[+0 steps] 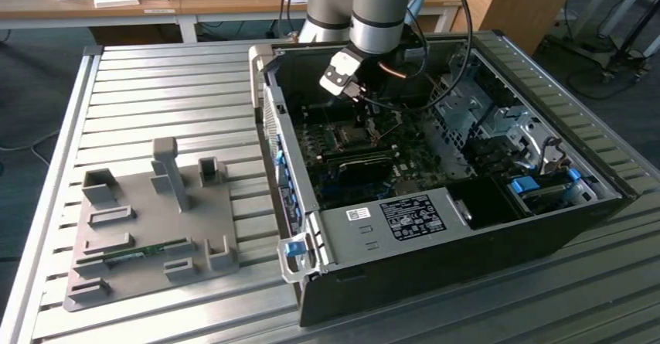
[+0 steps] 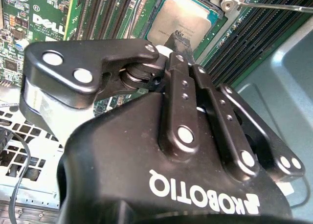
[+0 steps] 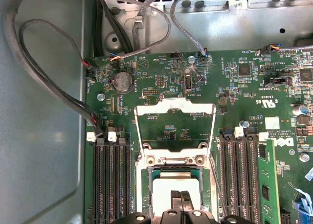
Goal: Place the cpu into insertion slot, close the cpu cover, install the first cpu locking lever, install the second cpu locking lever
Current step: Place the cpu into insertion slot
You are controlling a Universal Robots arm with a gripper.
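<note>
First wrist view puts the hand [image 3: 181,199], fingers together, right over the seated cpu [image 3: 162,189], with the cpu cover [image 3: 174,105] standing open just beyond the cpu, hinge side nearest it.

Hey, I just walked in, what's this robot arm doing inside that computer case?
The arm's gripper is reaching down into the open computer case on the slatted table. It is shut, with its tips right at the cpu, which already sits in the motherboard socket. The cpu cover is swung open, off the socket, so the chip is uncovered. A grey fixture tray lies beside the case, at the exterior view's left.
</note>
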